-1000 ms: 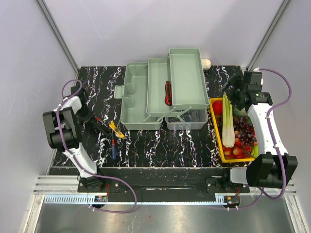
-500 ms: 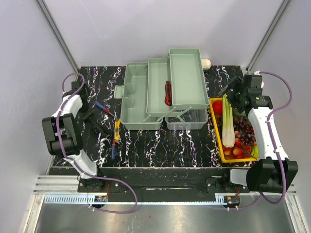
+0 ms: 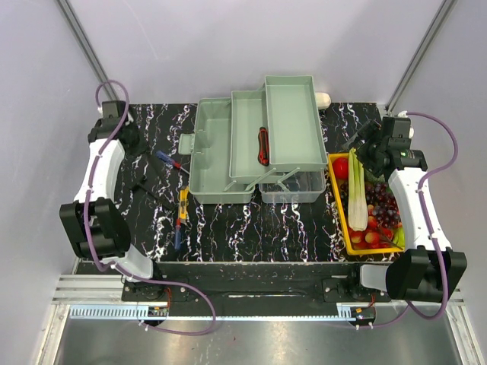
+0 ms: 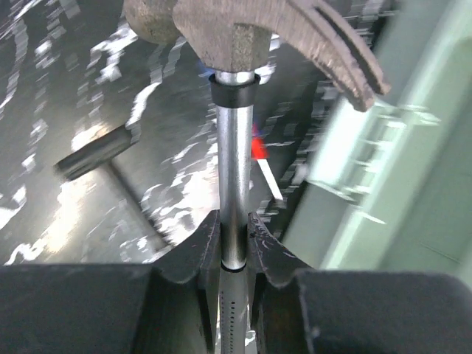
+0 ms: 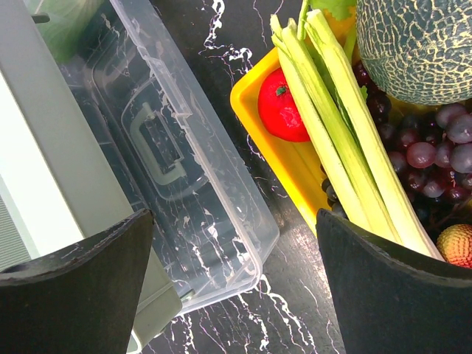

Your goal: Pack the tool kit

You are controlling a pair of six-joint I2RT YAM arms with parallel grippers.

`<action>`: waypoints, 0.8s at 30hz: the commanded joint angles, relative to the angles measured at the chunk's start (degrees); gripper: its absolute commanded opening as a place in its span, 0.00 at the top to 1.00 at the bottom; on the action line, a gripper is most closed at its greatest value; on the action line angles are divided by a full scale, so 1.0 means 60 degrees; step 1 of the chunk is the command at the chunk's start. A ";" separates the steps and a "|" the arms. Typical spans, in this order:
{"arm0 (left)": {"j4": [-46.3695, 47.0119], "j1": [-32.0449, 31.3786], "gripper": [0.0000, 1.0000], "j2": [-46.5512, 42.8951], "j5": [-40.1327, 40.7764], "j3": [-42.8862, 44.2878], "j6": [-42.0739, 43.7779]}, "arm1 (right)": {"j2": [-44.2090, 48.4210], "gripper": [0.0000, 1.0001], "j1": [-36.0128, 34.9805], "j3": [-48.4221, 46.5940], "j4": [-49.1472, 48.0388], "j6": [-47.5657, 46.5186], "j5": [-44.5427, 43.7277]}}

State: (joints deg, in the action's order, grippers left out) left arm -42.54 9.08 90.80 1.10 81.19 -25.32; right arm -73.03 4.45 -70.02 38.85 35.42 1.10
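The tool kit (image 3: 255, 141) lies open at the back middle, its pale green trays folded out, with a red and black tool (image 3: 263, 146) in one tray. Its clear lid with handle (image 5: 158, 144) shows in the right wrist view. My left gripper (image 4: 234, 240) is shut on the steel shaft of a claw hammer (image 4: 243, 33) and holds it above the table, at the far left (image 3: 128, 143). My right gripper (image 5: 236, 295) is open and empty, above the gap between the lid and the yellow tray (image 3: 365, 148). A blue and red screwdriver (image 3: 166, 160), a yellow tool (image 3: 183, 204) and a blue screwdriver (image 3: 177, 232) lie left of the box.
The yellow tray (image 5: 291, 166) on the right holds a tomato (image 5: 284, 110), celery (image 5: 346, 125), a melon (image 5: 420, 44) and grapes (image 5: 442, 155). The green box wall (image 4: 413, 147) is to the right of the hammer. White walls close in the table.
My left gripper has risen and moved toward the far left corner with the hammer, which is off the table. The right gripper shifted slightly, then held still.
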 commanded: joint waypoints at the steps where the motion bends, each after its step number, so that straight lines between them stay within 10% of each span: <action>1: 0.1157 -0.0589 1.00 -0.0369 -0.2540 0.1365 0.0689 | 0.0088 0.05 0.0050 -0.0225 -0.0147 -0.0058 -0.0052; 24: 0.2403 -0.4004 1.00 0.3820 -0.1399 0.3827 -0.0189 | 0.0205 0.07 0.0050 -0.0122 -0.0191 0.0235 0.0255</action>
State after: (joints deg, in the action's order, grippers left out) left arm -33.08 -14.15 113.03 -10.17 100.38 -24.73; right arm -73.03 4.45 -70.06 38.83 36.34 1.69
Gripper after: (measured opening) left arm 0.192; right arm 0.928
